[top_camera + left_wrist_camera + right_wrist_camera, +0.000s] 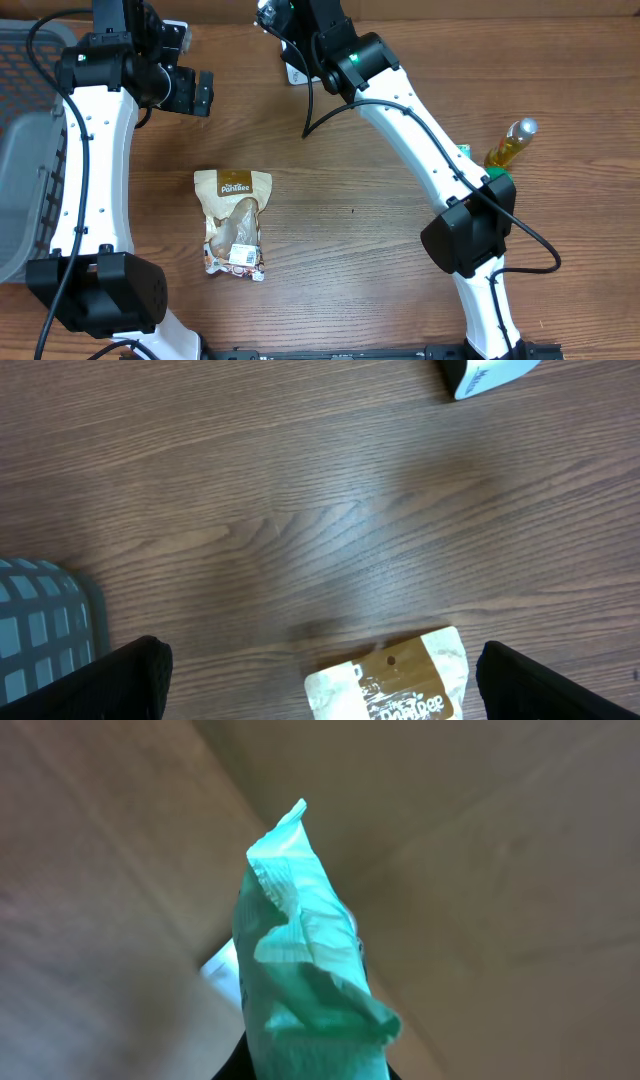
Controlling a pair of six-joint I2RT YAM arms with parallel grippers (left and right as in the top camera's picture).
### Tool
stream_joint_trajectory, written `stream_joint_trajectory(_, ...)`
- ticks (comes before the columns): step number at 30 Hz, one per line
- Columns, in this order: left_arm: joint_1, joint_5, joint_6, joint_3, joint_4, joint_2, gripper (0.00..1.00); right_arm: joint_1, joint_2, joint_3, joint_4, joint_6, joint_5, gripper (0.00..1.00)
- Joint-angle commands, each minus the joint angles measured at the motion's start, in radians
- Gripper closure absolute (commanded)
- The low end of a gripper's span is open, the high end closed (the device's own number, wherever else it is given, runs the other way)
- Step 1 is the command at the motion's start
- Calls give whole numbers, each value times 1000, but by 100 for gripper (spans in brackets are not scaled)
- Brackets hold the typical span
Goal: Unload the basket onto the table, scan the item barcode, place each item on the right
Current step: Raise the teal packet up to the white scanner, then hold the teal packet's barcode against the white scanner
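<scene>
My right gripper (272,17) is raised at the table's far edge and is shut on a crinkled green packet (305,960). The packet sticks up out of the jaws in the right wrist view, and in the overhead view it is hidden by the wrist. Just below that gripper a white device with a dark face (296,72) stands on the table; it also shows as the white device (486,374) at the top right of the left wrist view. My left gripper (186,91) hangs open above the wood, its fingers (100,685) wide apart, holding nothing.
A brown and white snack pouch (234,221) lies flat at centre left, with the pouch's top edge (392,678) between my left fingers' line of sight. A grey mesh basket (22,150) fills the left edge. A yellow bottle (508,146) stands at the right beside the right arm.
</scene>
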Motion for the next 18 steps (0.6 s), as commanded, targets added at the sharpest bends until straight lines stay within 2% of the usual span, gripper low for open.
stream_joint_trajectory(1, 5, -6, -13, 3, 2, 5, 1, 3, 39, 12, 80, -88, 34, 96)
stream_joint_trajectory(7, 5, -6, -13, 3, 2, 5, 1, -10, 104, 12, 282, -163, 58, 96)
stream_joint_trajectory(13, 5, -6, -13, 3, 2, 5, 0, -10, 170, 12, 517, -162, 63, 96)
stream_joint_trajectory(18, 5, -6, -13, 3, 2, 5, 0, -11, 232, 12, 620, -162, 108, 96)
